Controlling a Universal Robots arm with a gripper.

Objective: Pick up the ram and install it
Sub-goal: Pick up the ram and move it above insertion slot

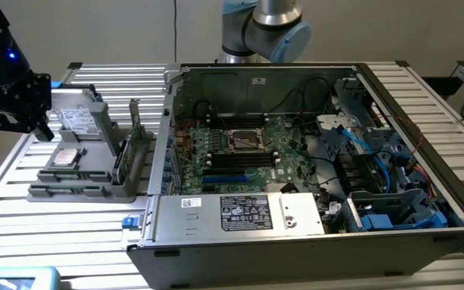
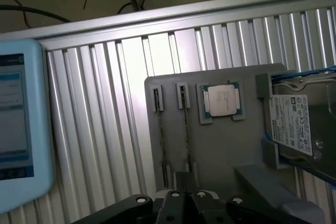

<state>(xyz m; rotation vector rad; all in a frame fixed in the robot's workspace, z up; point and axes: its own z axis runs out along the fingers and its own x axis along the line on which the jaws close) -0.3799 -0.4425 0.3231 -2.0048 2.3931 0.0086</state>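
Note:
A grey parts holder [image 1: 95, 192] [image 2: 226, 150] lies on the slatted table, on the exterior view's left of the open computer case [image 1: 296, 181]. Two thin strips that look like the ram [image 2: 186, 129] stand on edge in the holder's narrow slots [image 1: 70, 179]. My black gripper [image 1: 22, 124] [image 2: 184, 184] hovers above the holder, off its far left side in the exterior view. It is shut with nothing in it. In the wrist view its tips sit just past one end of the strips. Black memory slots [image 1: 240, 161] flank the CPU socket on the motherboard.
The holder also carries a CPU [image 2: 221, 100] [image 1: 64, 157], a hard drive [image 2: 296, 124] [image 1: 75, 118] and an upright green card with a metal bracket [image 1: 139, 145]. A pale blue tablet [image 2: 21, 129] [image 1: 10, 279] lies near the table's edge. Cables crowd the case's right side.

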